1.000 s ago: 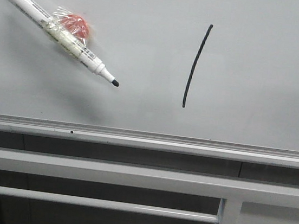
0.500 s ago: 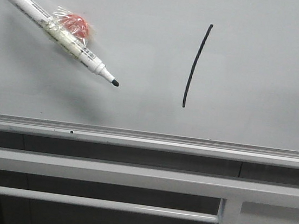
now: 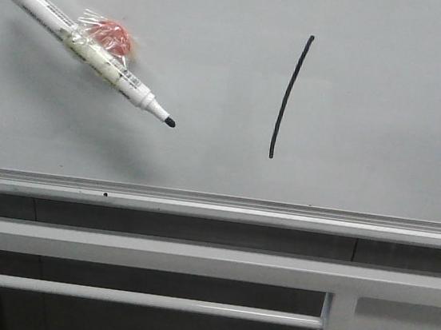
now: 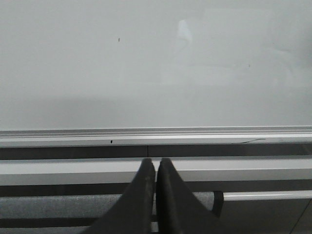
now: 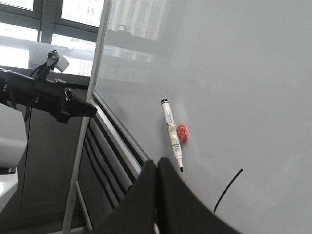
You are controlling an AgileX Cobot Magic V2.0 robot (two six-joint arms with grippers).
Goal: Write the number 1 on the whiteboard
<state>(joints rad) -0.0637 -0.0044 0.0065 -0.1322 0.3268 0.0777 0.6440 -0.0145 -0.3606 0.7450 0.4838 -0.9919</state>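
front view: i see one number 1 (image 3: pixel 290 97) already drawn on the whiteboard (image 3: pixel 390 97), right of one marker (image 3: pixel 82 45) stuck to the board, so i judge the writing done. left wrist view: left gripper (image 4: pixel 156 168) jaws together, empty, facing the board's rail. right wrist view: right gripper (image 5: pixel 156 168) jaws together, empty; one stroke, one marker.

Number 1 (image 3: pixel 289 97): single thin black stroke, near-vertical, slightly curved, top leaning right, right of centre on whiteboard (image 3: pixel 388 113). Whiteboard: upright pale grey-white panel, silver rail along lower edge.
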